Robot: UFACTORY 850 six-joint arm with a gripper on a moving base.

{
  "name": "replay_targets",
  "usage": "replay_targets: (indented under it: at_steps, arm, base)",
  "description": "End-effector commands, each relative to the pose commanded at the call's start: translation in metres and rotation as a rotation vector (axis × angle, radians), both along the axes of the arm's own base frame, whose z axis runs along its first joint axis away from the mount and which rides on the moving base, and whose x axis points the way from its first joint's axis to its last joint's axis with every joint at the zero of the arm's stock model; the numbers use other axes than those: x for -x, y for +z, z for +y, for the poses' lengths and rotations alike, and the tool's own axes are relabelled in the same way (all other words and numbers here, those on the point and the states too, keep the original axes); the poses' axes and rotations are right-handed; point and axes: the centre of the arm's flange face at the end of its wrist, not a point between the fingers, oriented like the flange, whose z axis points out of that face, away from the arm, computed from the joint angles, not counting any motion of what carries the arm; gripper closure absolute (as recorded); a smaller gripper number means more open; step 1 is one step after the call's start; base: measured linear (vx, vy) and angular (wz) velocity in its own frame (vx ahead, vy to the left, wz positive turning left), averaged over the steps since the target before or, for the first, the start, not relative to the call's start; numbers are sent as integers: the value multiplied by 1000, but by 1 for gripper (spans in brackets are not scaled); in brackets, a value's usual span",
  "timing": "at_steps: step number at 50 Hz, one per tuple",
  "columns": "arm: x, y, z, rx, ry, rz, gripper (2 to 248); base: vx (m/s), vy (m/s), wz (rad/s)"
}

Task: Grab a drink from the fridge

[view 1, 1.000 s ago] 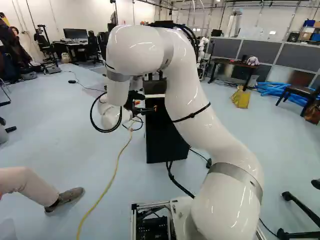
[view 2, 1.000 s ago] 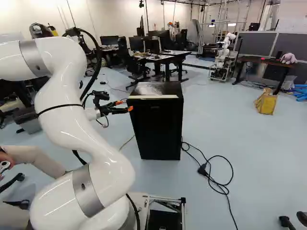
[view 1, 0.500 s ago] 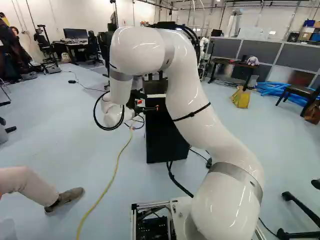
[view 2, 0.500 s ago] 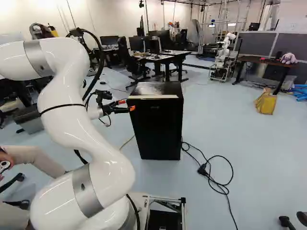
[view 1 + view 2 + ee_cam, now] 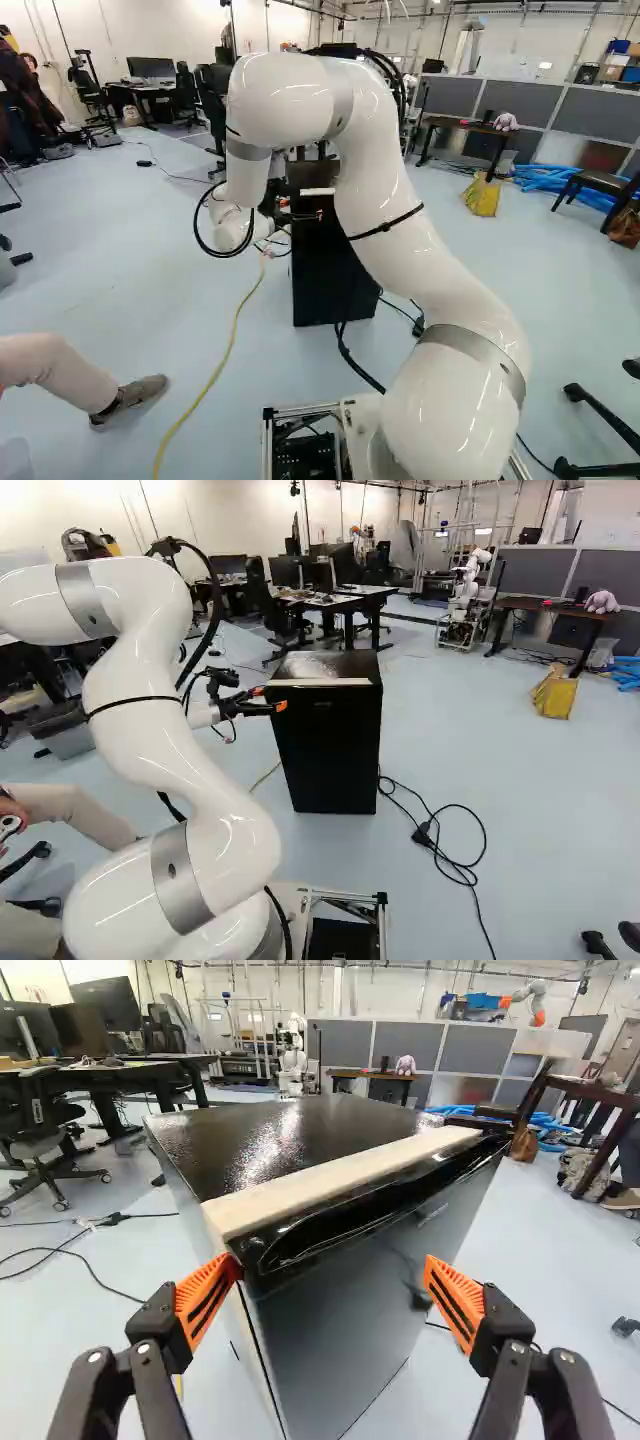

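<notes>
"Fridge (image 5: 330,750) standing upright just ahead of the base, and the claw (image 5: 271,699) is right up by its top front corner!"
"How are those fingers?"
"Spread wide! Wrist view: one orange pad (image 5: 205,1298) is by the fridge's side edge, low of the pale strip (image 5: 340,1180). Touching? Can't tell. The other pad (image 5: 457,1300) stands out before the front face."
"And room to move?"
"Floor (image 5: 540,810) runs wide at the right of the right base view, but a black cable (image 5: 422,833) loops beside the fridge. Left of the left base view, a person's leg (image 5: 50,368) stretches in, well apart from the claw."
</notes>
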Motion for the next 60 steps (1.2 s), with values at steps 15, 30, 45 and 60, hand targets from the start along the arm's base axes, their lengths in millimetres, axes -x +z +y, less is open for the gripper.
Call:
replay_targets:
  at_steps: [15, 30, 45, 60]
  arm:
    - [-2, 0, -6, 1, -11, 2, 3]
    - [4, 0, -11, 7, -12, 10, 3]
    - [15, 1, -17, 17, -8, 23, 3]
    - [28, 2, -25, 30, -6, 40, 3]
  base:
    - [0, 0, 0]
    - [0, 0, 0]
    - [0, 0, 0]
    - [0, 0, 0]
